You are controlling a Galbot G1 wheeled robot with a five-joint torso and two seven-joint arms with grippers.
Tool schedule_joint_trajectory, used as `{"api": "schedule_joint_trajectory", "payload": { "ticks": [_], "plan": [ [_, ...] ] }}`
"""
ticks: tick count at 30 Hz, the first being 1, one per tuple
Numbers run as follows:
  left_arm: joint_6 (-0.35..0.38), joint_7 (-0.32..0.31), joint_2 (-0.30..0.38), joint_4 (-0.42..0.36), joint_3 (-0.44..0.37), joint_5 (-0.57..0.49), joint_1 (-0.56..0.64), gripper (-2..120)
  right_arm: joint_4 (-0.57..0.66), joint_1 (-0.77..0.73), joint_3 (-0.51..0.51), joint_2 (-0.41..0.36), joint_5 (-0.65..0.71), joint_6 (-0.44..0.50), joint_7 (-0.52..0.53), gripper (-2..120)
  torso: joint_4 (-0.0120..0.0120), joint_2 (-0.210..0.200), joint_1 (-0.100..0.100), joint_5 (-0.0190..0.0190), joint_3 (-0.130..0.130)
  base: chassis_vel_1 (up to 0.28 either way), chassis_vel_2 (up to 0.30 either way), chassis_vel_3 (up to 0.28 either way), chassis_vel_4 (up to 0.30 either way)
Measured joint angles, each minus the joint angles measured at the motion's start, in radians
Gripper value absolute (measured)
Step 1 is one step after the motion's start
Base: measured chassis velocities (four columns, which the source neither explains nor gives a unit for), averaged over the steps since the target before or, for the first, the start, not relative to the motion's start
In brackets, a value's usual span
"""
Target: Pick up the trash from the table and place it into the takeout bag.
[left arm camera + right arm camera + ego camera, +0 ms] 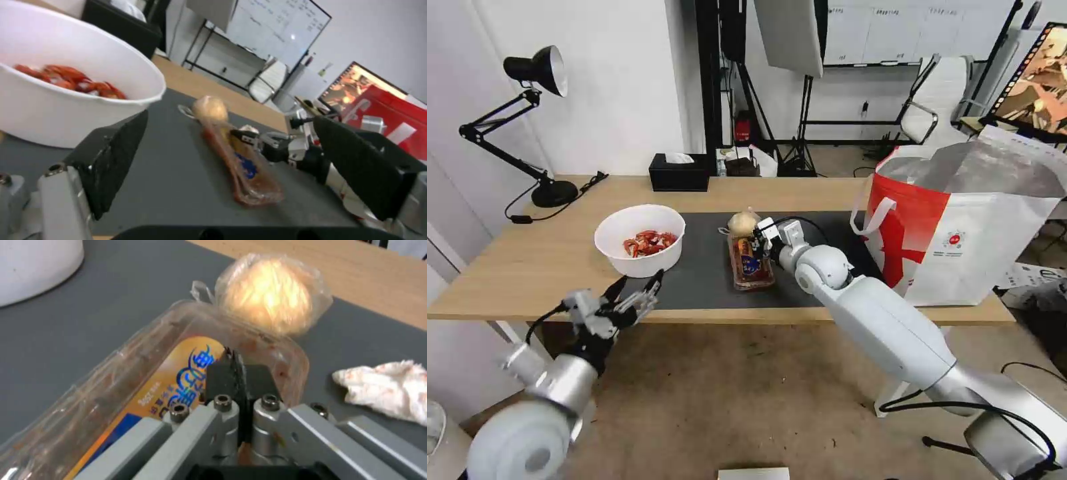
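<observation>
A clear clamshell tray (750, 267) with food scraps lies on the dark mat (700, 283) of the table (527, 260). My right gripper (760, 243) sits at its right rim, and its fingers (222, 373) are pressed shut on the tray (111, 383). A tan lump in clear wrap (743, 222) rests at the tray's far end. Crumpled white tissue (387, 386) lies beside the tray. The white bowl (640, 265) of red shells stands at the mat's left end. My left gripper (640, 283) hangs open just in front of the bowl. The takeout bag (980, 247) stands open on the right.
A black desk lamp (537, 120) stands at the table's far left corner, its cord trailing over the wood. A black tissue box (679, 173) sits at the back edge. Light stands and a chair (940, 100) are behind the table.
</observation>
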Motion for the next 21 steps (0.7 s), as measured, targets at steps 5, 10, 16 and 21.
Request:
{"api": "schedule_joint_trajectory", "payload": {
  "ticks": [5, 10, 16, 21],
  "plan": [
    [0.016, 0.019, 0.045, 0.043, 0.07, -0.067, -0.059, 100, 0.007, -0.003, -0.002, -0.005, 0.029, -0.012, 0.014, 0, 0.0002, 0.0, 0.0, 0.0, 0.0, 0.0, 0.0, 0.0, 0.0],
    [0.019, 0.032, 0.052, 0.086, 0.125, -0.099, -0.115, 100, 0.01, -0.004, -0.006, -0.007, 0.032, -0.017, 0.023, 0, 0.0003, 0.0, 0.0, 0.0, 0.0, 0.0, 0.0, 0.0, 0.0],
    [0.073, 0.02, 0.038, 0.186, 0.266, -0.247, -0.324, 100, 0.016, -0.003, -0.011, -0.007, 0.053, -0.032, 0.047, 0, 0.0001, 0.0, 0.0, 0.0001, 0.0, 0.0, 0.0, 0.0, 0.0],
    [0.114, -0.042, 0.01, 0.258, 0.344, -0.334, -0.447, 100, 0.018, -0.002, -0.01, -0.006, 0.063, -0.035, 0.056, 0, 0.0, 0.0, 0.0, 0.0, 0.0, 0.0, 0.0, 0.0, 0.0]
  ]
}}
